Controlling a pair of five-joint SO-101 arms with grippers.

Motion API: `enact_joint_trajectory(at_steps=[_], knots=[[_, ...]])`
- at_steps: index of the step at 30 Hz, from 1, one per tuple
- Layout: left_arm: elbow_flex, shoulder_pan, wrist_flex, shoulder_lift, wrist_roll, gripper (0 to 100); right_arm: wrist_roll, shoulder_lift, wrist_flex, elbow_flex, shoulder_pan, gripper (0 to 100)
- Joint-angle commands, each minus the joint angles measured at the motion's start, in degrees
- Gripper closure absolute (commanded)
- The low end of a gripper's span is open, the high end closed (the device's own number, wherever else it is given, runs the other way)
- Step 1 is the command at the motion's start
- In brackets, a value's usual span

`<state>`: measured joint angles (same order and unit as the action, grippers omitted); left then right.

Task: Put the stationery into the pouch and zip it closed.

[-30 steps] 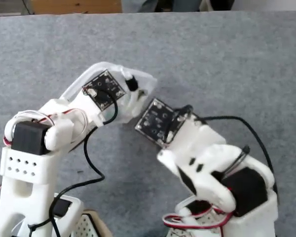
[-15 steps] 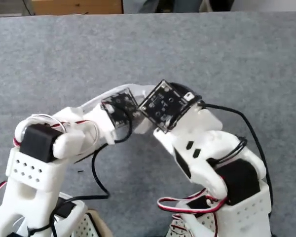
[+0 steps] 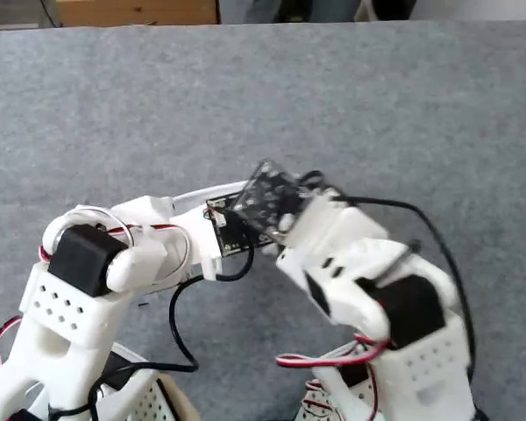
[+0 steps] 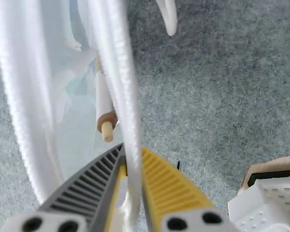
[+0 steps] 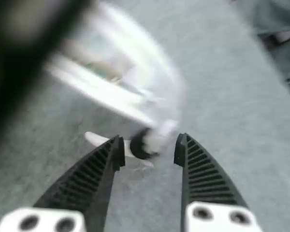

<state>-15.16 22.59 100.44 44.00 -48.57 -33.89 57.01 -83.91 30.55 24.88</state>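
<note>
The pouch point(image 4: 63, 96) is translucent with white zipper edges, and a white pen point(image 4: 104, 113) with a brown tip lies inside it. My left gripper point(image 4: 130, 164) is shut on one white zipper edge point(image 4: 118, 72). My right gripper point(image 5: 147, 145) is open, with a small dark part point(image 5: 141, 143) at the pouch's end between its fingers; the blur hides what it is. The pouch point(image 5: 116, 82) stretches away beyond it. In the high view both wrists meet mid-table, the right wrist point(image 3: 267, 197) over the left, and a white strip of pouch point(image 3: 193, 195) shows beside them.
Grey felt table point(image 3: 377, 105) lies open on the far side and to both sides of the arms. A wooden edge point(image 3: 136, 10) runs along the far left. A white arm base point(image 4: 270, 203) sits close by in the left wrist view.
The left arm has drawn back toward its base, dragging the pouch with it. The right wrist swung left and now sits over the left gripper and pouch.
</note>
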Motion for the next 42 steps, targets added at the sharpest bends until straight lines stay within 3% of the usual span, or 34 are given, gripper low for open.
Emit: enact_joint_trajectory(at_steps=[1, 6, 12, 17, 22, 36, 42], knots=[[3.12, 0.22, 0.44, 0.88, -0.35, 97, 1.05, 0.48, 4.31, 3.91, 1.58, 84.9], [3.12, 0.13, 0.44, 0.88, -0.35, 97, 0.97, 0.04, 9.58, 5.76, 1.58, 93.9], [3.12, 0.13, 0.44, 0.88, 1.67, 97, 0.97, 0.4, 10.37, 5.58, 1.41, 94.6], [2.95, 0.13, 0.44, 0.88, 1.67, 97, 1.32, 0.48, 12.92, 5.67, -3.87, 98.7], [2.86, 0.13, 0.44, 0.88, 1.67, 97, 1.32, 0.48, 14.86, 5.76, -7.74, 98.6], [2.86, 0.13, 0.35, 0.88, 3.6, 97, 1.58, 4.35, 14.42, 2.07, -7.47, 98.6], [2.95, 0.13, 0.26, 0.79, 3.69, 97, 6.15, 7.52, 9.93, -4.88, -7.38, 98.6]])
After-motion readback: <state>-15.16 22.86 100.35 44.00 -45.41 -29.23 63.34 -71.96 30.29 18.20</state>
